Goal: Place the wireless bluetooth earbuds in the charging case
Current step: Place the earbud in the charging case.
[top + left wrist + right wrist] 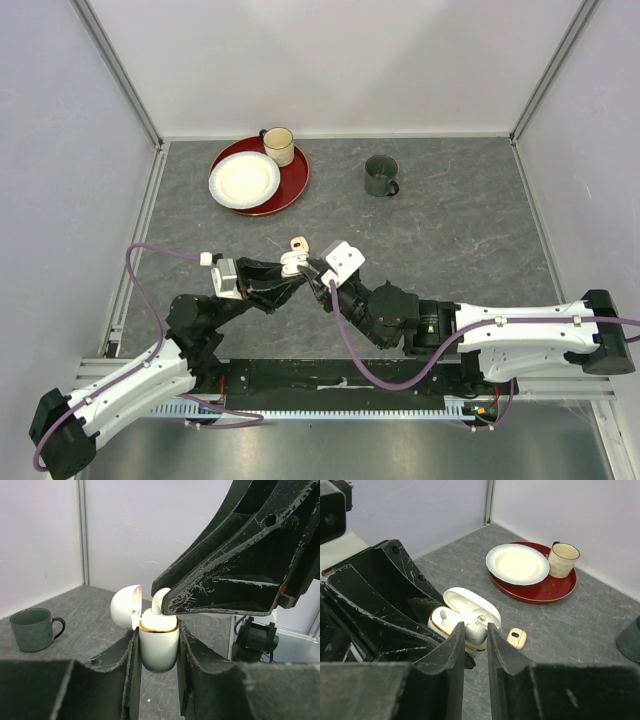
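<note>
The right gripper [476, 629] has its fingers narrowed on a white earbud [158, 601], a tiny glossy curved piece whose lower end sits at the mouth of the charging case [159, 652]. The left gripper [158, 636] clamps that case by its two sides, fingers close together, holding it upright just under the right fingertips. The case is a smooth white capsule with a thin gold rim, and its domed lid [125, 606] is hinged open to one side. Just beyond the right fingers a pale peach object [516, 638] lies on the grey table [600, 615]. Farther out stand a red tray [555, 587] carrying a white plate [517, 563] and a cream mug [563, 559], and a dark green mug [32, 628].
</note>
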You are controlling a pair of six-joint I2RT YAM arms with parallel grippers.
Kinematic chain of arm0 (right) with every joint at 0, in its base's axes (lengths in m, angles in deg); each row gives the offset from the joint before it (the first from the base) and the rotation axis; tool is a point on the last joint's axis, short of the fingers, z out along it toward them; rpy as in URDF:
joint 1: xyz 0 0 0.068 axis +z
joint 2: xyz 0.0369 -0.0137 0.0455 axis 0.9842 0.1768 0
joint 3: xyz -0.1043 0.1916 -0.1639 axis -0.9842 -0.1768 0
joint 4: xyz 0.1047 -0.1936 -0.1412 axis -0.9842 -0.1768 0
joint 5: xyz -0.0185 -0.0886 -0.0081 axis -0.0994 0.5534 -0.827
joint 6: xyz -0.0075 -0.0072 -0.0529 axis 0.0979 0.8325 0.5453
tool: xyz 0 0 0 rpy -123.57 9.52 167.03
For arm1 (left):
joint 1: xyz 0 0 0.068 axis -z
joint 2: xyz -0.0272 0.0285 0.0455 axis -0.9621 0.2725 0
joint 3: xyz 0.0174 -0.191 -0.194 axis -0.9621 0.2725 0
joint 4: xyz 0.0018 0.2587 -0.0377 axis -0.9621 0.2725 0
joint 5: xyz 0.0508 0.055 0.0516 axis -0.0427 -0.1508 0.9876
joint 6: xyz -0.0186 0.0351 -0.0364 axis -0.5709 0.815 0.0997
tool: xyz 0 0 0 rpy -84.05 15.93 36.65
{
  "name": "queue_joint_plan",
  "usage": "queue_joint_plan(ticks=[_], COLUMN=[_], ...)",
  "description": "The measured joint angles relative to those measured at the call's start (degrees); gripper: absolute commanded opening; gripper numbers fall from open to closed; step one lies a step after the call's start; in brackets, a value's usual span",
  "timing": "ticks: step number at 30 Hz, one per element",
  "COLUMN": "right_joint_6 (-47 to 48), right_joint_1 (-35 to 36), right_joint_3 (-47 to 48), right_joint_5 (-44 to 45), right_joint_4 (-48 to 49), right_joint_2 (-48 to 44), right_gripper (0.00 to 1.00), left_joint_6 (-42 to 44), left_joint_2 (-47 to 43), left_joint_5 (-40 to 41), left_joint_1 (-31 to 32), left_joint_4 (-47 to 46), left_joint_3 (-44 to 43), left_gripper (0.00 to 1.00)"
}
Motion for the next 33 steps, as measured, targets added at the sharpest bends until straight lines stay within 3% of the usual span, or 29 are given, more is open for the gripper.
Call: queue_joint_plan(ticks=[2, 5, 6, 8, 11, 23, 29, 33], right_joint_6=[-0.37, -1.4, -2.16, -3.85, -6.84, -10.95, -15.37, -21.99], right_joint_1=[0.0, 0.04, 0.15, 0.28, 0.92, 1.22, -3.89, -11.08], right_joint_3=[0.0, 0.24, 0.7, 1.6, 2.97, 3.06, 3.06, 5.16], right_joint_5=[0.13, 0.61, 1.09, 1.57, 1.62, 6.21, 12.13, 14.21], right_joint_4=[0.02, -0.22, -0.66, -1.44, -3.02, -2.93, -3.28, -11.63], right_joint_2=[0.0, 0.15, 0.37, 0.63, 0.68, -6.64, -14.99, -15.04], right_gripper=[0.12, 0.29, 0.45, 0.61, 0.75, 0.98, 0.98, 0.98], left_joint_6=[0.04, 0.09, 0.09, 0.13, 0.37, 0.66, 1.84, 2.08], left_joint_2=[-0.04, -0.13, -0.2, -0.39, -0.63, -2.62, -4.57, -5.42], left_joint_5=[-0.02, -0.02, -0.04, 0.04, 1.46, 2.75, 2.78, 2.78], left_joint_1=[0.0, 0.0, 0.0, 0.0, -0.04, -0.13, -0.13, -0.13], left_joint_4=[0.0, 0.0, 0.0, -0.11, -0.72, -1.33, -0.72, -0.11], left_joint_3=[0.0, 0.02, 0.02, 0.02, 0.07, 0.07, 0.07, 0.07], left_gripper=[0.02, 0.02, 0.02, 0.02, 0.02, 0.02, 0.02, 0.02])
